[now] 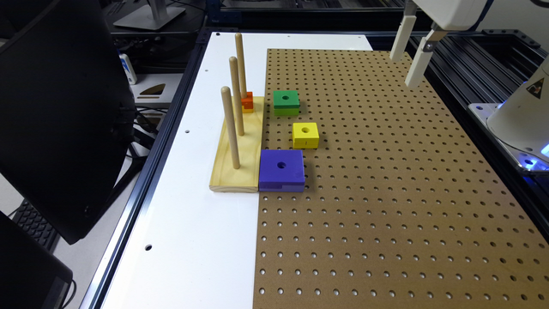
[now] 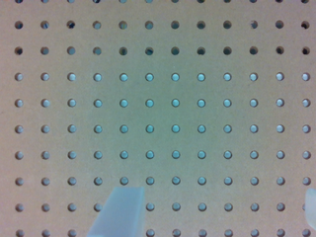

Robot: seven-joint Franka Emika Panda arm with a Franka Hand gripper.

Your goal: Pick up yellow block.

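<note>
Arm: white Panda, entering at the top of the exterior view's right. Jaws (image 1: 410, 53) hang high above the far right part of the pegboard (image 1: 386, 193), pointing down, holding nothing. In the wrist view the jaws (image 2: 215, 210) stand spread wide, two pale fingertips (image 2: 121, 210) with bare pegboard (image 2: 163, 98) between them.

Bench (image 1: 193, 214): white top, brown pegboard laid over its right portion.

Yellow block (image 1: 306, 134): square, round centre hole, flat on the pegboard, well apart from the jaws, between the green block (image 1: 286, 102) and the purple block (image 1: 282, 170).

Peg stand (image 1: 240, 150): pale wooden base with three upright dowels, just beside the pegboard's left edge. Purple block touches its near corner. Small orange-and-yellow piece (image 1: 247, 102) sits on the base at the farthest dowel.
</note>
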